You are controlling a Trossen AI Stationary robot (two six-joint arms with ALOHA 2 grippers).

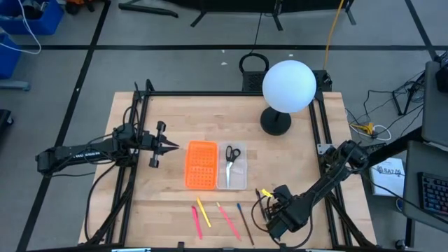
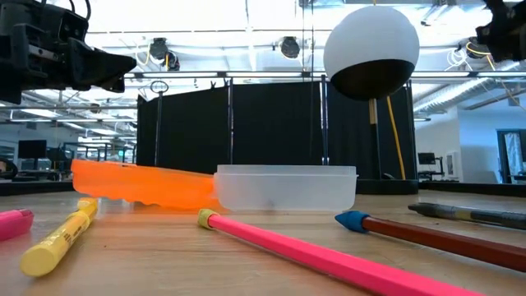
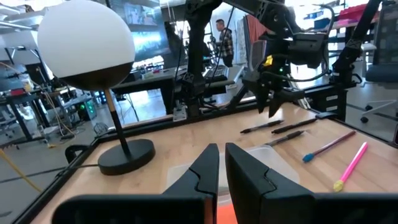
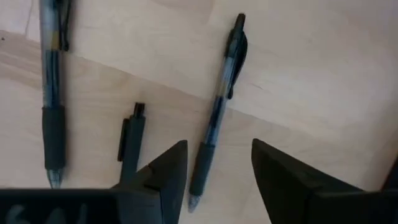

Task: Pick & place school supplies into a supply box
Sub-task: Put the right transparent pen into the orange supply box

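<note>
The supply box lies open mid-table, with its orange half (image 1: 201, 165) beside its clear tray (image 1: 236, 175). Black-handled scissors (image 1: 232, 155) lie in the tray. Pink, yellow, blue-tipped and brown pens and pencils (image 1: 210, 215) lie near the front edge. My right gripper (image 4: 217, 149) points down, open, over the black pens at the front right. One black pen (image 4: 217, 106) lies on the table between its fingers, and I see no touch. My left gripper (image 3: 217, 163) stands shut and level, left of the box, holding nothing.
A white globe lamp (image 1: 288, 85) stands on its black base (image 1: 276, 122) at the far right. Two more black pens (image 4: 53, 93) (image 4: 132, 140) lie beside my right gripper. A black frame borders the table's left, right and far sides.
</note>
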